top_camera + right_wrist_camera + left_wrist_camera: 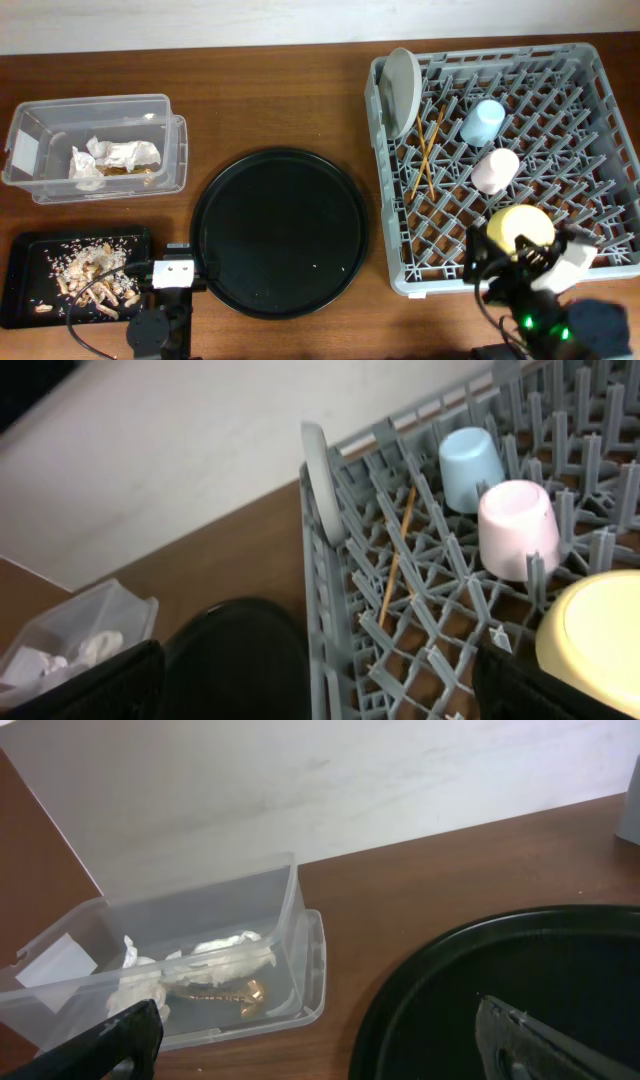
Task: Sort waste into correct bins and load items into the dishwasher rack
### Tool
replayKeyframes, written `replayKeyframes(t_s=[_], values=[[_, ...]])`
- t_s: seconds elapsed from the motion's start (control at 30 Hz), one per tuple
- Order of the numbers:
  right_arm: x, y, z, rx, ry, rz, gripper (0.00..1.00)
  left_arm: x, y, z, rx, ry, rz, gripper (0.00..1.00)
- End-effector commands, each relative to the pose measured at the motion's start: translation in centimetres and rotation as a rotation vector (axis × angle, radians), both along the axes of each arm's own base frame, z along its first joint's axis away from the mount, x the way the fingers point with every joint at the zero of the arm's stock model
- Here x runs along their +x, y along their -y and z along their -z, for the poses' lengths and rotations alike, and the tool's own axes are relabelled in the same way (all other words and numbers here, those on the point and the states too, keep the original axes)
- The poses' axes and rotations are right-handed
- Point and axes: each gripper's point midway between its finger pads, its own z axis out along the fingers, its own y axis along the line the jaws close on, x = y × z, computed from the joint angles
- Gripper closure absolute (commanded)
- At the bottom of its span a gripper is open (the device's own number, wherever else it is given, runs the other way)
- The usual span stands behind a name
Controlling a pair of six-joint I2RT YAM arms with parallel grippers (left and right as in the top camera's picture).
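The grey dishwasher rack (pixel 400 255) at the right holds the pale plate (pixel 403 90) upright at its left edge, two chopsticks (pixel 428 150), the blue cup (pixel 482 122), the pink cup (pixel 495 170) and the yellow-green bowl (pixel 520 228) upside down. The right wrist view shows the rack (pixel 330 610), plate (pixel 322 485), chopsticks (pixel 392 575), both cups and the bowl (pixel 595 640). My right gripper (pixel 520 262) (pixel 315 680) is open and empty at the rack's near edge beside the bowl. My left gripper (pixel 175 272) (pixel 320 1032) is open and empty by the near table edge.
The clear tub (pixel 165 110) (pixel 290 910) at the far left holds white-and-gold wrappers (pixel 115 158) (pixel 200 970). The shallow black tray (pixel 20 300) at the near left holds food scraps (pixel 95 275). A big round black tray (pixel 280 232) (pixel 520 980) lies in the middle.
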Motion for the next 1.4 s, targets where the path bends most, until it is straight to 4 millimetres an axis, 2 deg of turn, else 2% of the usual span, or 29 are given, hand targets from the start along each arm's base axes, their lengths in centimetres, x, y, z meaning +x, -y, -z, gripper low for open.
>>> replayKeyframes(t_s=[0.0, 0.03, 0.17, 0.3, 0.43, 0.57, 0.77, 0.83, 0.93, 1.03, 1.13, 1.37], values=[[-1.9, -0.2, 0.7, 0.019, 0.094, -0.021, 0.02, 0.0, -0.1, 0.3, 0.015, -0.005, -0.005, 0.01], [-2.4, -0.2, 0.7, 0.022, 0.129, -0.021, 0.01, 0.0, -0.1, 0.3, 0.015, -0.005, -0.005, 0.01], [-0.3, 0.9, 1.1, 0.002, 0.168, 0.047, 0.02, 0.0, -0.1, 0.3, 0.015, -0.005, -0.005, 0.01], [2.5, 0.3, 1.6, -0.056, 0.301, 0.011, 0.02, 0.0, -0.1, 0.3, 0.015, -0.005, -0.005, 0.01], [4.2, -0.3, 2.0, -0.1, 0.423, -0.015, 0.02, 0.0, -0.1, 0.3, 0.015, -0.005, -0.005, 0.01], [5.3, -0.3, 3.7, -0.136, 0.47, -0.012, 0.02, 0.0, -0.1, 0.3, 0.015, -0.005, -0.005, 0.01], [5.6, -0.2, 3.8, -0.18, 0.57, 0.003, 0.02, 0.0, -0.1, 0.3, 0.015, -0.005, -0.005, 0.01], [5.7, -0.2, 4.2, -0.256, 0.562, -0.003, 0.02, 0.0, -0.1, 0.3, 0.015, -0.005, -0.005, 0.01], [6.1, -0.1, 6.5, -0.367, 0.482, -0.022, 0.02, 0.0, -0.1, 0.3, 0.015, -0.005, -0.005, 0.01], [6.3, 1.6, 11.4, -0.4, 0.265, 0.037, 0.02, 0.0, -0.1, 0.3, 0.015, -0.005, -0.005, 0.01], [6.3, 1.7, 11.3, -0.475, 0.275, 0.024, 0.01, 0.0, -0.1, 0.3, 0.015, -0.005, -0.006, 0.01], [6.3, 1.4, 11.3, -0.478, 0.277, 0.01, 0.02, 0.0, -0.1, 0.2, 0.015, -0.004, -0.005, 0.01]])
